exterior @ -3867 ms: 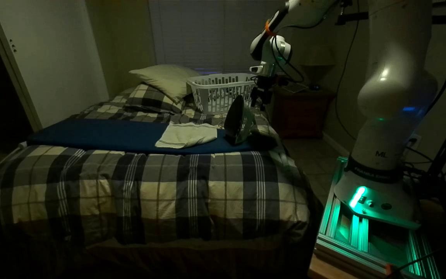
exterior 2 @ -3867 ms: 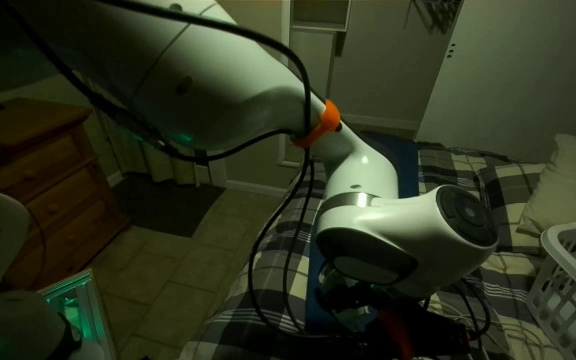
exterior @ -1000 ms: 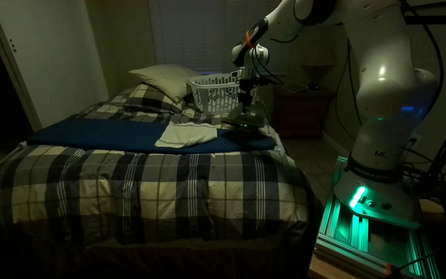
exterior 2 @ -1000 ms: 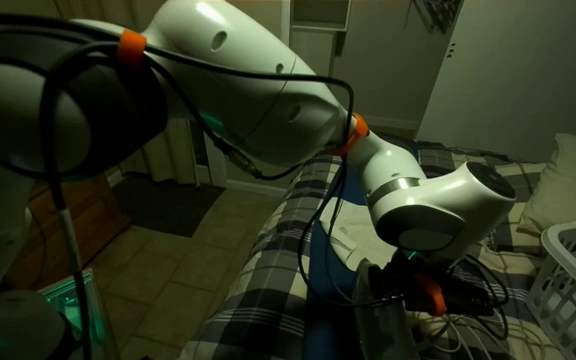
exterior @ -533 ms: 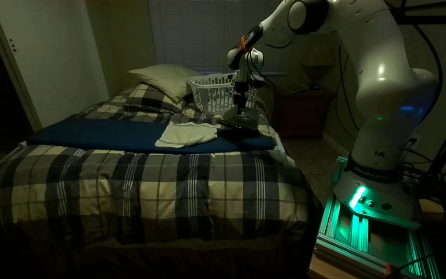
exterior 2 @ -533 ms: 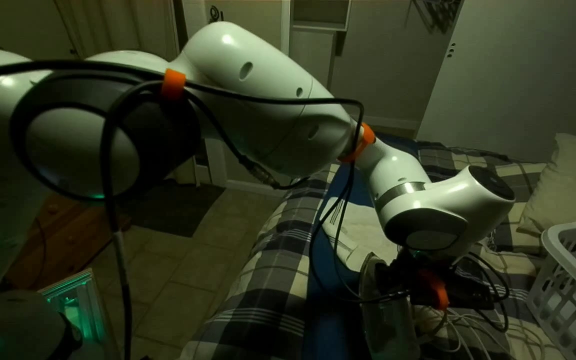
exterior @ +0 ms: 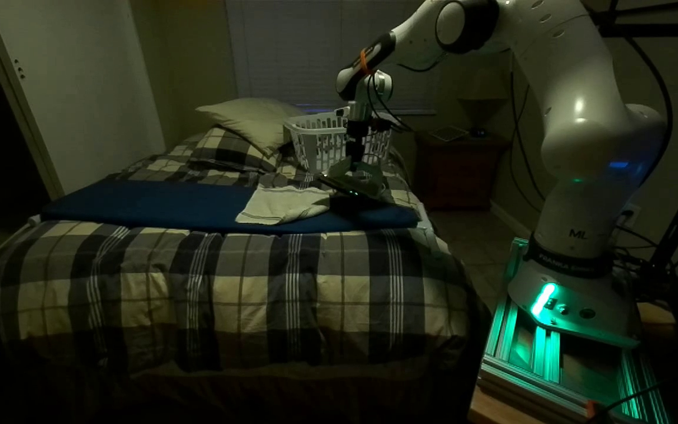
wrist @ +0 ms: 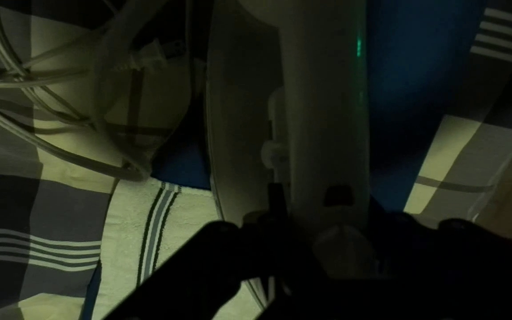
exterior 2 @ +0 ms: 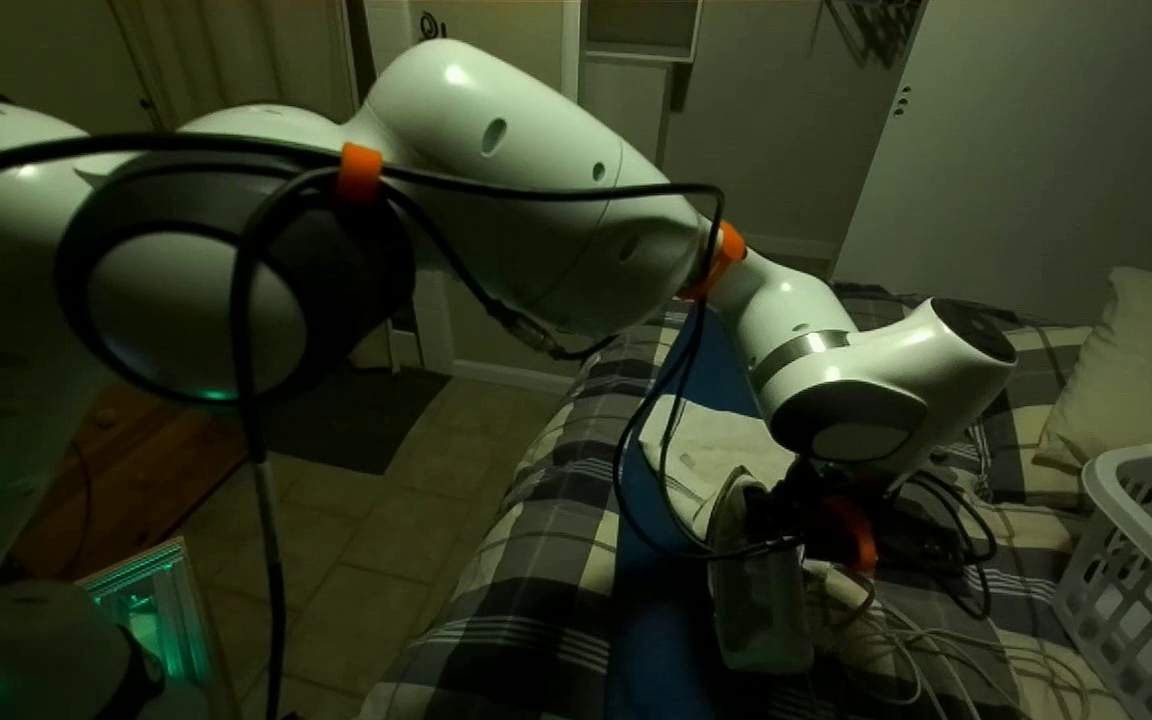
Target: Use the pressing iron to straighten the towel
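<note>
The dark pressing iron (exterior: 368, 180) hangs nose-up and tilted over the right part of the blue board, its heel lower than its tip. My gripper (exterior: 355, 155) is shut on its handle; in the wrist view the dark fingers of the gripper (wrist: 327, 211) stand on both sides of that pale handle (wrist: 327, 111). The cream-white towel (exterior: 283, 206) lies rumpled on the board, left of the iron in that exterior view. In the wrist view the iron's front part covers an edge of the striped towel (wrist: 122, 235). Whether the soleplate touches the cloth I cannot tell.
A blue board (exterior: 150, 203) lies across the plaid bedspread (exterior: 227, 294). The white lattice basket (exterior: 321, 144) stands behind the iron. Loose white cord (exterior 2: 921, 645) coils on the bed beside the iron. Pillows (exterior: 256, 121) lie at the head end.
About four seconds ago the iron stood upright on its heel; now it is raised and tipped over. During the last second it has moved towards the towel, its nose lifting higher. The towel looks unchanged.
</note>
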You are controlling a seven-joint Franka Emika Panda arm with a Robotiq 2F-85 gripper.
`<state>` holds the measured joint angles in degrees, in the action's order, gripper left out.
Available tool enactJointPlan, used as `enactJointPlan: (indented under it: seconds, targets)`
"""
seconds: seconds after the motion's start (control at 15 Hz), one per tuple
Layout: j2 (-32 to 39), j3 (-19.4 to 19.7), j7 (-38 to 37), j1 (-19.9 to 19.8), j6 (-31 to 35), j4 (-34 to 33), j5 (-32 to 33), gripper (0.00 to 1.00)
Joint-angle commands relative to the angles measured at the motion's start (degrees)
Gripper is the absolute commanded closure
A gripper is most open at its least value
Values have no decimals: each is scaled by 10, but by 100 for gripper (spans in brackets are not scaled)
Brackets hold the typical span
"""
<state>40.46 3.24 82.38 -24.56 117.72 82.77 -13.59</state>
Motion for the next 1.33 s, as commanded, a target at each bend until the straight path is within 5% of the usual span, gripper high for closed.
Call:
enactJointPlan:
  seconds: [0.0,0.33,0.47,0.67,0.73,0.87,1.27]
  targets:
    - [15,-8,-30,-3,-41,-50,-4,86]
    - [48,-16,-47,-5,-56,-85,-4,86]
    - [61,-24,-41,-11,-64,-99,-11,42]
    - [70,-32,-40,-12,-78,-116,-12,39]
    - [69,-32,-39,-11,-79,-120,-12,22]
    - [66,-31,-36,-10,-77,-125,-8,5]
    - [61,-27,-18,-14,-65,-103,2,0]
